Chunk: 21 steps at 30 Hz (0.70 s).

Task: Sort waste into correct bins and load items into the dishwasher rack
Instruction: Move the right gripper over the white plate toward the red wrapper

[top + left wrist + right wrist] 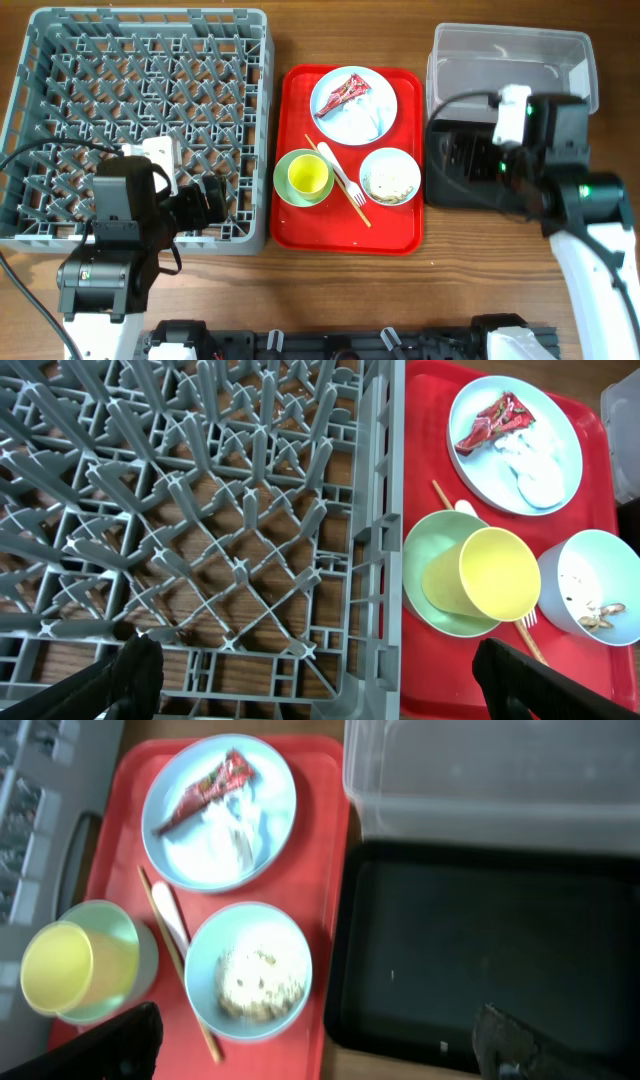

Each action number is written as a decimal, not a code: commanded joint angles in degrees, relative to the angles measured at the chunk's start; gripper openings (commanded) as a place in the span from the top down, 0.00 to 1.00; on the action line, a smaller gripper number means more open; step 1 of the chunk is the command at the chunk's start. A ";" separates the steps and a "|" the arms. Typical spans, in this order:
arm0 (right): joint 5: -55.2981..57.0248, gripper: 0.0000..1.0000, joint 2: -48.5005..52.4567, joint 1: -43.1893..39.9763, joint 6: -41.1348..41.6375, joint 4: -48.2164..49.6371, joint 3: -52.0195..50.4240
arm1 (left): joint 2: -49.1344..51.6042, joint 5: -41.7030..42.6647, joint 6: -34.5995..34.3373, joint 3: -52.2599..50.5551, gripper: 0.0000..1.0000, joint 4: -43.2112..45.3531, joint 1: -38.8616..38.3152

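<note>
A: Located crumpled wrapper on the white plate, at the far end of the red serving tray. Looks red with white patches, twisted to 1 tapered end.

B: Logged. Judged very light, soft, crinkly; likely to spring back or slip. Suggest pinching the raised middle fold, not the thin tail.

A: Checked jaws. Found left gripper spread wide over the rack, holding nothing. Found right gripper likewise wide apart, empty, above the black tray, beside the clear tub.

B: Noted both as the 2 bins, right of the serving tray.
</note>
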 commanded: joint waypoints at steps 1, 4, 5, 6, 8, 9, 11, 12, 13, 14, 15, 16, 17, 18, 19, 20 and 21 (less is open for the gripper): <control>-4.52 0.00 3.54 -0.39 1.07 -0.07 2.51 | 0.20 1.16 -0.15 1.53 0.00 -0.07 -0.20; -14.97 0.00 4.90 -0.39 -1.31 3.10 2.51 | 0.20 1.16 -0.13 1.53 0.00 -0.04 -0.20; -16.72 0.00 5.11 -0.39 -1.31 4.68 2.51 | 0.20 1.16 -0.15 1.53 0.00 0.00 -0.20; -16.13 0.00 5.20 -0.11 -1.40 6.14 2.51 | 0.20 1.16 -0.15 1.53 0.00 0.22 -0.20; -10.97 0.00 5.33 0.96 -0.90 5.81 3.61 | 0.20 1.14 -0.13 1.51 0.00 0.39 -0.20; -9.44 0.00 5.66 1.73 -0.11 5.75 4.68 | 0.20 1.14 -0.15 1.53 0.00 0.37 -0.20; -7.21 0.00 7.50 3.19 0.02 4.50 8.66 | 0.20 1.14 -0.13 1.53 0.00 0.39 -0.20; -6.54 0.00 9.25 3.78 -0.02 2.97 11.96 | 0.20 1.11 -0.13 1.51 0.00 0.39 -0.20; -6.45 0.00 11.80 4.28 -0.02 1.22 16.46 | 0.20 1.14 -0.15 1.51 0.00 0.39 -0.20; -6.47 0.00 15.72 4.98 -0.70 -1.70 22.67 | 0.20 1.14 -0.15 1.51 0.00 0.37 -0.20; -6.43 0.00 18.80 5.66 -1.57 -3.93 27.19 | 0.20 1.14 -0.15 1.51 0.00 0.37 -0.20; -6.43 0.00 22.18 6.32 -2.01 -6.14 31.93 | 0.20 1.14 -0.13 1.51 0.00 0.39 -0.20; -6.36 0.00 26.60 7.13 -3.13 -9.07 38.01 | 0.20 1.14 -0.13 1.53 0.00 0.37 -0.20; -4.48 0.00 31.98 8.15 -3.63 -12.57 45.42 | 0.20 1.14 -0.13 1.51 0.00 0.37 -0.20; -3.10 0.00 35.19 8.87 -4.15 -14.36 49.64 | 0.20 1.14 -0.13 1.51 0.00 0.37 -0.20; -1.53 0.00 38.51 9.62 -4.33 -15.93 53.86 | 0.20 1.14 -0.13 1.51 0.00 0.37 -0.20; -0.09 0.00 41.00 10.25 -4.31 -16.74 56.59 | 0.20 1.14 -0.13 1.51 0.00 0.37 -0.20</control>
